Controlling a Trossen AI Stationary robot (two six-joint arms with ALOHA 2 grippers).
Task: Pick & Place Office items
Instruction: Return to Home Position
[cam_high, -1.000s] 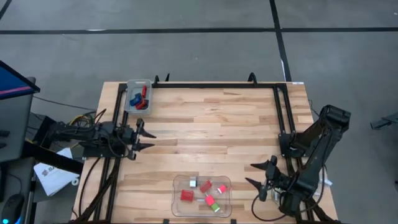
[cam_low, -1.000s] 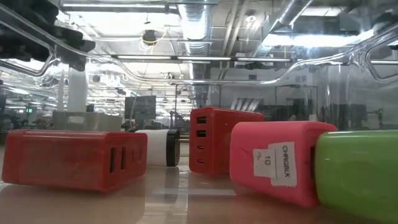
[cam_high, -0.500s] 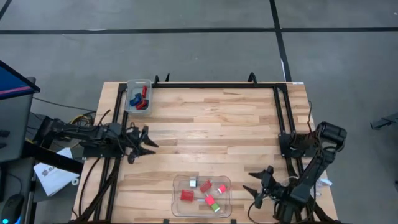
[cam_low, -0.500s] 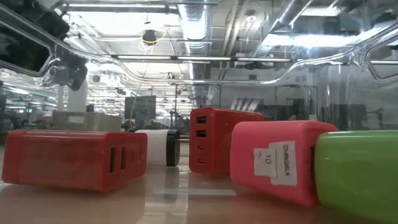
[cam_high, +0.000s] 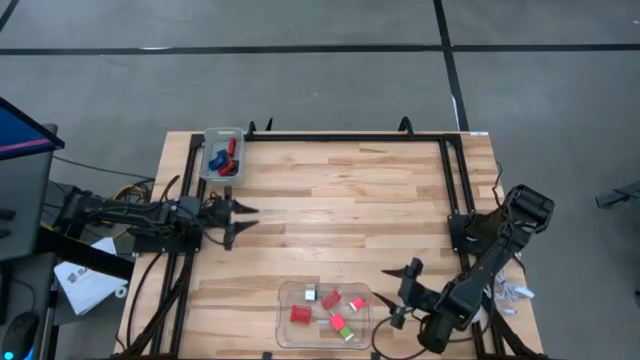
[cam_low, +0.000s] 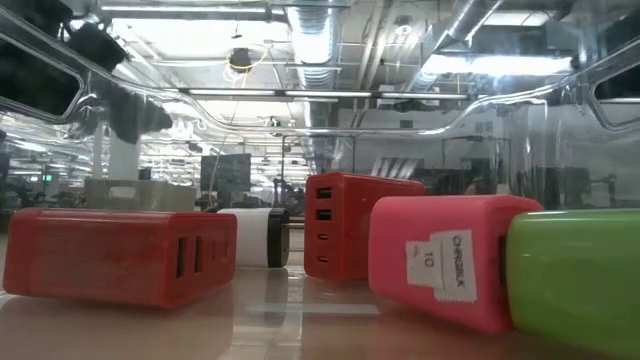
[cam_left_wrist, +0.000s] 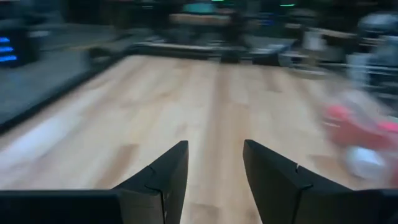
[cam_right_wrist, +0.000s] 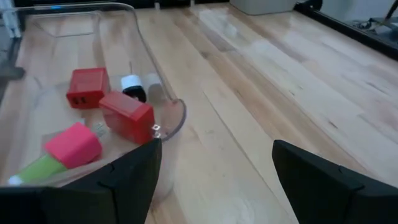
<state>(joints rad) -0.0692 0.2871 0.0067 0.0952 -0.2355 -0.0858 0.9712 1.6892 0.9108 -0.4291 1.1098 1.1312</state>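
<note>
**Overhead, table-level and wrist views of the wooden table.** The office items lie in 2 groups.

Group 1 sits in the clear tray at the middle of the table's near edge, and 6 pieces can be told apart there:
- a red block lying flat;
- a red cube-like block with ports on 1 face;
- a pink block bearing a white label;
- a green block touching the pink block end to end;
- a small white-and-black piece near the 2 red ones;
- a small pink-and-white piece near the tray's right side.

Group 2, the red and blue pieces, lies in the gray bin at the table's far left corner.

The right gripper hangs just beside the right side of the clear tray. Its fingers are spread wide and nothing is between them. In its wrist view the tray's curved wall lies just ahead of 1 finger.

The left gripper is at the table's left edge, on the near side of the gray bin and apart from it. It points across the table with its fingers spread and empty. Its wrist view shows bare wood between the fingers and a red shape off to the side, too blurred to identify.
</note>
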